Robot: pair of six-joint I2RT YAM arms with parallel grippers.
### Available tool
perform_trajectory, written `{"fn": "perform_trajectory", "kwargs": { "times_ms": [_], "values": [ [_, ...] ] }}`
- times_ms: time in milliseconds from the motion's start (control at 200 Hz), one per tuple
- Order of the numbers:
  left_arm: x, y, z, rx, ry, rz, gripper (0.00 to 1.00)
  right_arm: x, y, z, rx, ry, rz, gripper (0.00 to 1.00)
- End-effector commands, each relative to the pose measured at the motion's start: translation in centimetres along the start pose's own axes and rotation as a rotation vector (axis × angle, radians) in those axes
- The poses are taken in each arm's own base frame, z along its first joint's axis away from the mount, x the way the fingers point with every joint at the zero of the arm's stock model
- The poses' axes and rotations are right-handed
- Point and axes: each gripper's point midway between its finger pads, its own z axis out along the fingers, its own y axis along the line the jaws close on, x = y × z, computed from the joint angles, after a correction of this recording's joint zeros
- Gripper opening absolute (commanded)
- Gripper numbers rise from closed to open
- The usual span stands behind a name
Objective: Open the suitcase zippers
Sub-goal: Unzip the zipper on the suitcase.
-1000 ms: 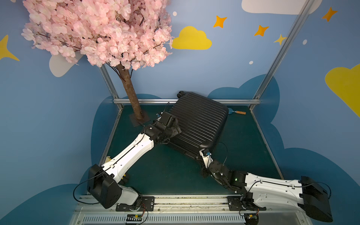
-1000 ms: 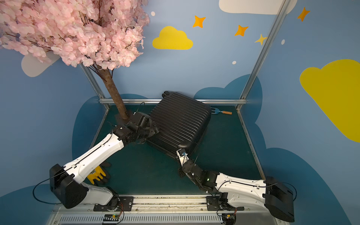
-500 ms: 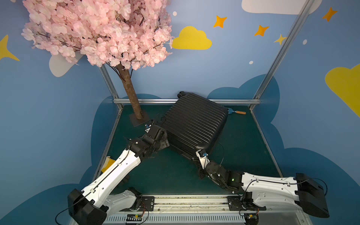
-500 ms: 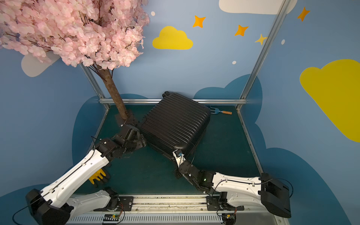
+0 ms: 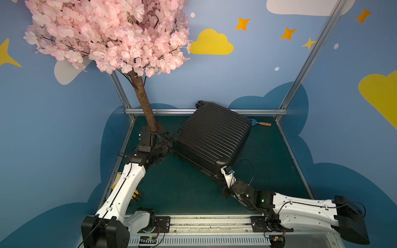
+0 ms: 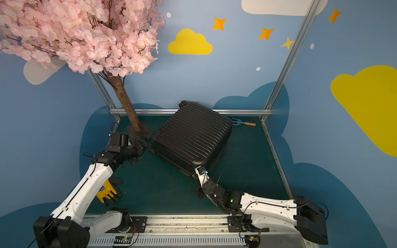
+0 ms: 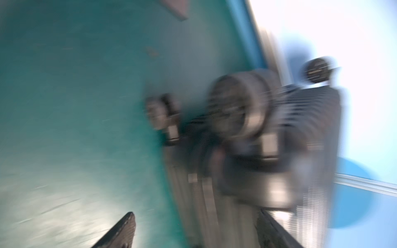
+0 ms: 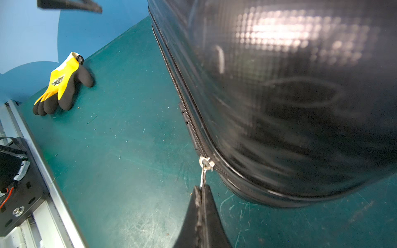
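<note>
The right gripper (image 8: 201, 190) has its fingers pressed together on the thin metal pull (image 8: 203, 176) of the zipper (image 8: 187, 111). The slider sits at the near rounded corner of the suitcase (image 5: 212, 137), on the seam between the two shell halves, and the teeth run away from it along the side. The black case lies flat, ribbed shell up, turned at an angle on the green table (image 5: 182, 186). It sits toward the rear middle, and its far corner, with a wheel (image 5: 200, 103), reaches the back rail (image 5: 171, 111).

The left gripper (image 5: 168, 141) is at the case's left corner with its fingers spread wide. Its wrist view is badly blurred (only wheels and ribbing can be made out), so I cannot tell whether it touches the shell. The tree trunk (image 5: 144, 103) stands just behind that gripper. A yellow and black glove (image 6: 106, 191) lies near the front left edge, partly under the left arm. A small fork (image 6: 243, 123) with an orange handle lies by the rail, just beyond the case's right corner.
</note>
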Motion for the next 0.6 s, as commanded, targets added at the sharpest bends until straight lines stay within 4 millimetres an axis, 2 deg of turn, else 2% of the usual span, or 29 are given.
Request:
{"fn": "perform_trajectory", "kwargs": {
  "times_ms": [0,190,405,596],
  "values": [
    [-1.1,-3.9,-1.1,0.158,-0.022,-0.054,0.85,0.8,0.7,-0.3,-0.037,0.018,-0.013,0.0],
    [-2.4,-3.8,1.9,0.107,-0.015,-0.122,0.85,0.9,0.9,-0.1,-0.049,0.017,-0.012,0.0],
    [-4.3,-5.9,4.9,0.144,-0.016,-0.141,0.83,0.9,1.3,0.0,-0.068,0.016,-0.015,0.0],
    [-5.0,-6.3,7.1,0.136,-0.005,-0.158,0.77,0.9,1.7,0.0,-0.091,0.017,-0.015,0.0]
  ]
}}
